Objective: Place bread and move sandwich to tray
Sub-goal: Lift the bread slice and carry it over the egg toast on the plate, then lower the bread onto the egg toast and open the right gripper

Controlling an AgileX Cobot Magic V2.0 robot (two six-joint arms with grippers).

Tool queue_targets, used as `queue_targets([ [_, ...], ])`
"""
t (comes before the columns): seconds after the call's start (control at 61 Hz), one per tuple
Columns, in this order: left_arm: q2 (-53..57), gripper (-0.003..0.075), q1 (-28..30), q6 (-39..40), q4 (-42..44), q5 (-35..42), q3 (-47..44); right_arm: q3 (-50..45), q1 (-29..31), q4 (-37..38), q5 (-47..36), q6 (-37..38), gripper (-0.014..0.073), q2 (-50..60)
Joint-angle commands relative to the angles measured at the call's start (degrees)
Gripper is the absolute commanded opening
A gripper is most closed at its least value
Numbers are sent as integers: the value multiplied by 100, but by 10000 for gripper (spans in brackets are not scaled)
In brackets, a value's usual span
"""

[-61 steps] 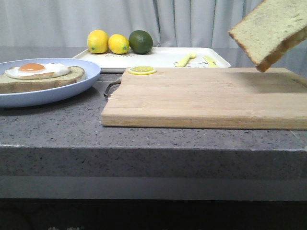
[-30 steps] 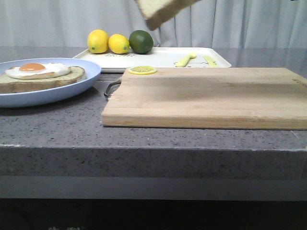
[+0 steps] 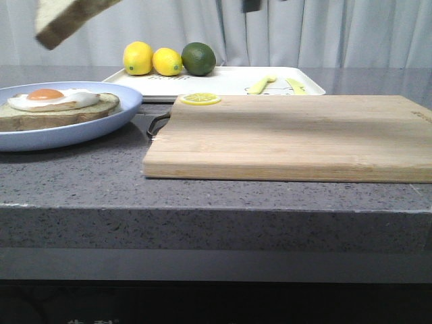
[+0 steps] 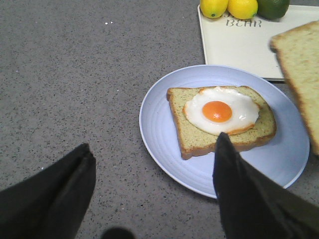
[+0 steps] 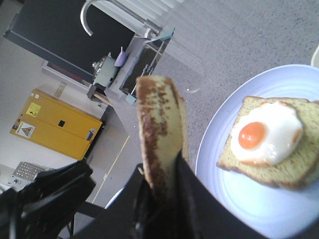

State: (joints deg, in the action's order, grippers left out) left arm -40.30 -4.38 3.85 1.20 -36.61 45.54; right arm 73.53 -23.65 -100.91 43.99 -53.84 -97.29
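Note:
The bread (image 3: 67, 17) hangs tilted at the top left of the front view, above the pale blue plate (image 3: 101, 125). My right gripper (image 5: 164, 174) is shut on the bread's lower edge (image 5: 159, 124); the slice stands edge-on in the right wrist view. The sandwich slice with a fried egg (image 3: 61, 108) lies on the plate; it also shows in the left wrist view (image 4: 219, 112). My left gripper (image 4: 153, 142) is open and empty, high above the counter, out of the front view. The white tray (image 3: 223, 81) lies at the back.
A wooden cutting board (image 3: 290, 138) fills the middle and right, with a lemon slice (image 3: 200, 99) at its back corner. Two lemons (image 3: 152, 59), a lime (image 3: 198, 59) and yellow cutlery (image 3: 260, 84) sit on the tray.
The bread, held by my right gripper, has swept from the upper right across to the upper left, now over the blue plate. Plate, board and tray have not moved.

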Motion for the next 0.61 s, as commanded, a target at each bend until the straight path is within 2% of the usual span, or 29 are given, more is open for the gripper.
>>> queue_targets([
  [0.0, -30, 495, -49, 2, 9, 377, 196, 608, -267, -608, -235, 230, 110, -88],
  [0.098, -30, 495, -49, 2, 9, 377, 196, 1115, -585, -608, -762, 722, 110, -576],
  [0.295, -30, 495, -49, 2, 9, 377, 196, 1934, -886, -608, -995, 1530, 110, -1350],
  [0.591, -30, 495, -49, 2, 9, 377, 196, 2218, -938, -603, -1192, 1695, 113, -1906],
])
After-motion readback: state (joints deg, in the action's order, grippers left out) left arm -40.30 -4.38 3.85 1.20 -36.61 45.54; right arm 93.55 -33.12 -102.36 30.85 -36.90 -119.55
